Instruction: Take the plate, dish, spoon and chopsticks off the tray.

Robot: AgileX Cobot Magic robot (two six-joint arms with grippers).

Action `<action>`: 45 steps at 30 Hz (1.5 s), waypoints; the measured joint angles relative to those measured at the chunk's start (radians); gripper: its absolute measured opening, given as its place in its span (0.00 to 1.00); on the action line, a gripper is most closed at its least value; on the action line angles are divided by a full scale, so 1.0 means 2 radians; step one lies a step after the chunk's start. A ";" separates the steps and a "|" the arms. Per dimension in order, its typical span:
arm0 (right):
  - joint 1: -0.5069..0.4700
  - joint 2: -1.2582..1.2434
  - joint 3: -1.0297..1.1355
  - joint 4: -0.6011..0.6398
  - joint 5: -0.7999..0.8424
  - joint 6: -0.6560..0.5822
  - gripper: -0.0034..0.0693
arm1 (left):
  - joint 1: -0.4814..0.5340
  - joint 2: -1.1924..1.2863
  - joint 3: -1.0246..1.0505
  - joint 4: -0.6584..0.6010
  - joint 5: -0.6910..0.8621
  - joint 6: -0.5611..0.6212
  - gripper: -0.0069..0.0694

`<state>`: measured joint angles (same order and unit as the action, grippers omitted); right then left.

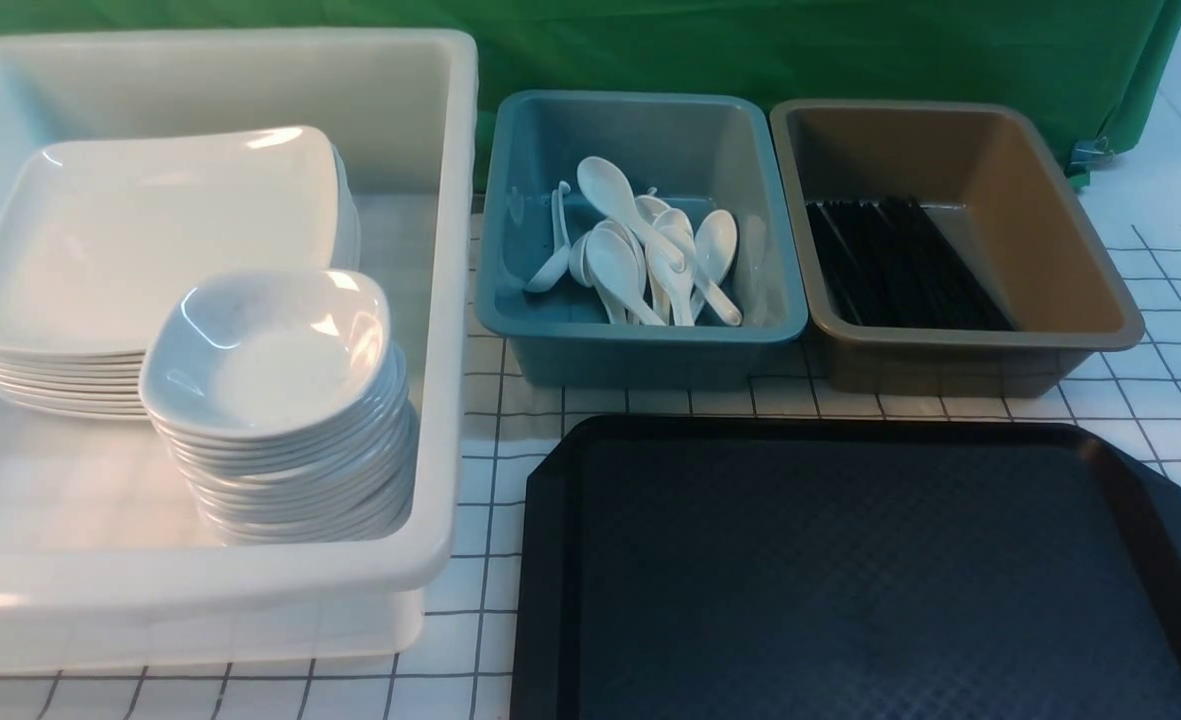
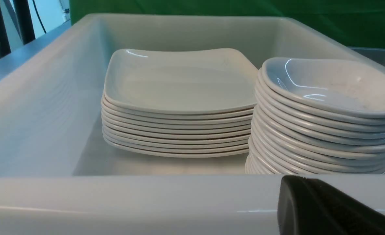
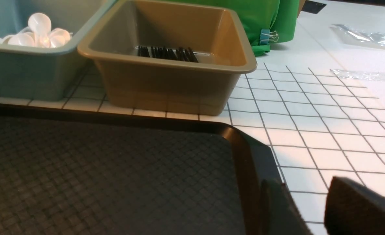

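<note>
The black tray (image 1: 870,570) sits bare on the gridded white tabletop (image 1: 1160,400), nothing on its diamond-textured surface.

The crockery lies in the big white tub (image 1: 440,300) on the robot's left. The large square plates (image 1: 150,235) are stacked at the back of it, and the small rounded-square dishes (image 1: 270,345) are piled just in front, the two stacks nearly touching.

Beyond the tray stand two smaller bins side by side. The teal bin (image 1: 640,340) holds a jumble of white ceramic spoons (image 1: 640,255). The brown bin (image 1: 970,335) holds the black chopsticks (image 1: 900,265), lying in a bundle along its floor.

Only a dark tip of the left gripper shows from the front, at the left edge. In the left wrist view only one dark finger of the left gripper (image 2: 329,209) pokes in at the edge. It hangs just outside the near wall of the white tub, close to the dish stack; its jaws are fully closed with nothing between them.

In the right wrist view a dark finger of the right gripper (image 3: 358,209) hovers over the tabletop just off the tray's clipped far right corner, with the brown bin well ahead of it. Its jaws stand partly open, and nothing shows in its hold.
</note>
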<state>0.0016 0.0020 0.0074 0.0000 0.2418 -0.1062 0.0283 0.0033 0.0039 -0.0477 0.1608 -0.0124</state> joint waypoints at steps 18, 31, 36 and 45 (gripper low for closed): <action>0.000 0.000 0.000 0.000 0.000 0.000 0.38 | 0.000 -0.002 0.001 0.008 0.024 -0.010 0.10; 0.000 0.000 0.000 0.000 0.000 0.000 0.38 | 0.000 -0.002 0.001 0.008 0.024 -0.011 0.10; 0.000 0.000 0.000 0.000 0.000 0.001 0.38 | 0.000 -0.002 0.001 0.008 0.024 -0.011 0.10; 0.000 0.000 0.000 0.000 0.000 0.000 0.38 | 0.000 -0.002 0.001 0.008 0.024 -0.011 0.10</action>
<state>0.0016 0.0020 0.0074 0.0000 0.2418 -0.1062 0.0283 -0.0004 0.0059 -0.0323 0.2078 -0.0349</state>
